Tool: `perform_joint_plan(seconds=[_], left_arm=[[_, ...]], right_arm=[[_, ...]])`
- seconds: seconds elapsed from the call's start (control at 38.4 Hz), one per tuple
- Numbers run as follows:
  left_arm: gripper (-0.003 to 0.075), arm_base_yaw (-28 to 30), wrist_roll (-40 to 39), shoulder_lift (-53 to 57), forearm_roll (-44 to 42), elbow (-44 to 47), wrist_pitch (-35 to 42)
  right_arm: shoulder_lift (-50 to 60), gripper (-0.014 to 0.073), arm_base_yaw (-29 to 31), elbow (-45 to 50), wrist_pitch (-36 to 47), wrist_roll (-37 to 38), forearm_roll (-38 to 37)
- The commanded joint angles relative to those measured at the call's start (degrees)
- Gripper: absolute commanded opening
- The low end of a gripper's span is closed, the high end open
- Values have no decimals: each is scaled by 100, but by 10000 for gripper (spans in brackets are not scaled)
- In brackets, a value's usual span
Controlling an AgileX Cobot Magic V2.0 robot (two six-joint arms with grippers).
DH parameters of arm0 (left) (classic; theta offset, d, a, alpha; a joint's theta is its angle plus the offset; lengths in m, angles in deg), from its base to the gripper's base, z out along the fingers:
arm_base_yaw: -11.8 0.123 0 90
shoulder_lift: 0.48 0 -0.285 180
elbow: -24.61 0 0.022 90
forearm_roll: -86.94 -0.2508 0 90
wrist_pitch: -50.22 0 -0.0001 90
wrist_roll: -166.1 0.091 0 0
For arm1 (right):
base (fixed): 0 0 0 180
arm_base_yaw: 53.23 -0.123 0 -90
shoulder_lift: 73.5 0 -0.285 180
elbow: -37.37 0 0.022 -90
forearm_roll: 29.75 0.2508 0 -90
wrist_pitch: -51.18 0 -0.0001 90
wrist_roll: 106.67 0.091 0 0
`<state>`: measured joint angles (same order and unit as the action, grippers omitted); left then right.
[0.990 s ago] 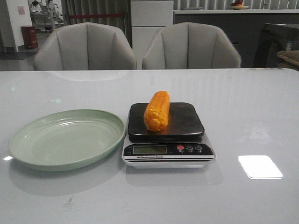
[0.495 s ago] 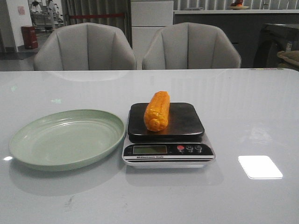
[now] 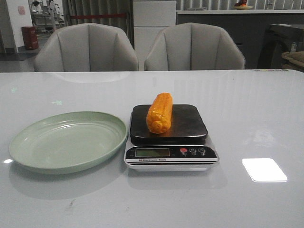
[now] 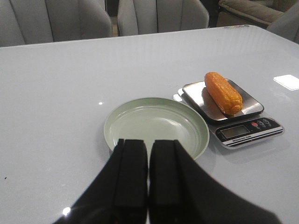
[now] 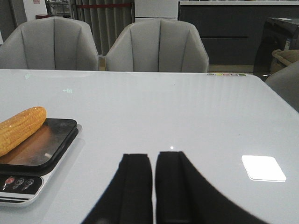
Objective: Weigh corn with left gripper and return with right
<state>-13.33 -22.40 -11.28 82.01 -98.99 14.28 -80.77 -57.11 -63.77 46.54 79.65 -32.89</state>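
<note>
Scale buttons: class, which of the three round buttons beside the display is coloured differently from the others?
The red button, the one nearest the display on the scale; the other two buttons, further right, are dark.

This looks like a lab or demo room fitted out as a dining space: a long glossy white table (image 3: 247,109) with 2 grey upholstered chairs (image 3: 86,47) behind it, grey curtains (image 3: 95,14), a dark counter (image 3: 223,23) along the back wall, and equipment racks (image 3: 45,14) in the far corner.
</note>
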Motion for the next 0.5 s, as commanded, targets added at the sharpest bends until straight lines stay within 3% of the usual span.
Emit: perform_joint_plan(seconds=[0.0, 0.23, 0.36, 0.47], left_arm=[[125, 10, 6, -82, -15, -153, 446], [125, 10, 6, -82, -15, -153, 446], [125, 10, 6, -82, -15, -153, 446], [125, 10, 6, -82, -15, -153, 446]], right_arm=[[110, 196, -11, 42, 464, -43, -70], [110, 196, -11, 42, 615, -43, -70], [110, 196, -11, -16, 1636, -37, -70], [25, 196, -16, -427, 1672, -37, -70]])
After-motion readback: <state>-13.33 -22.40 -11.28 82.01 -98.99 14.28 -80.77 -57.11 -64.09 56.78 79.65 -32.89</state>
